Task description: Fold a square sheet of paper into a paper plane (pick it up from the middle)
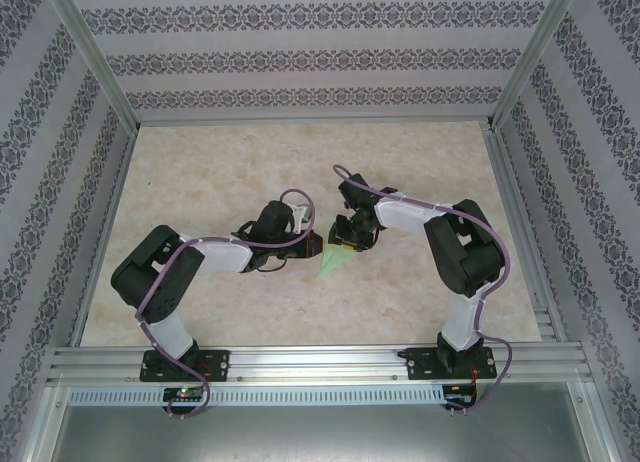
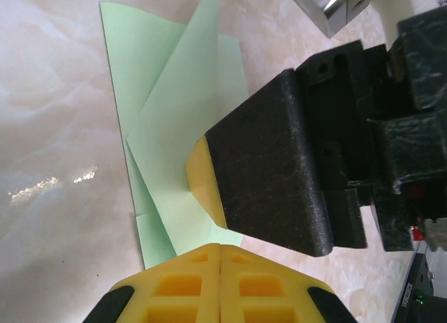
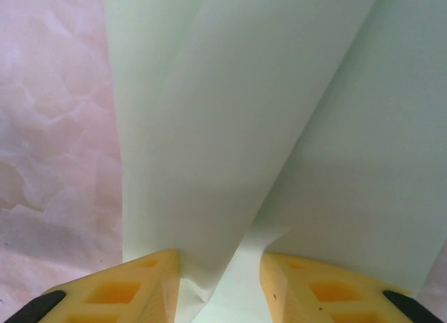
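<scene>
The square sheet of paper (image 1: 333,266) is pale green and lies on the table's middle, folded into a pointed wedge of overlapping flaps (image 2: 167,113). My left gripper (image 1: 314,246) is at its left side. Its yellow fingertips (image 2: 221,247) are shut together with nothing between them, right at the paper's near edge. My right gripper (image 1: 345,246) comes down on the paper from the right, and one yellow pad (image 2: 204,180) rests on a flap. In the right wrist view its jaws (image 3: 220,267) stand apart, astride a raised fold of the paper (image 3: 230,113).
The marbled beige table (image 1: 220,172) stretches away on all sides of the paper. Patterned walls and aluminium posts enclose it, and a slotted rail (image 1: 310,362) carrying both arm bases runs along the near edge.
</scene>
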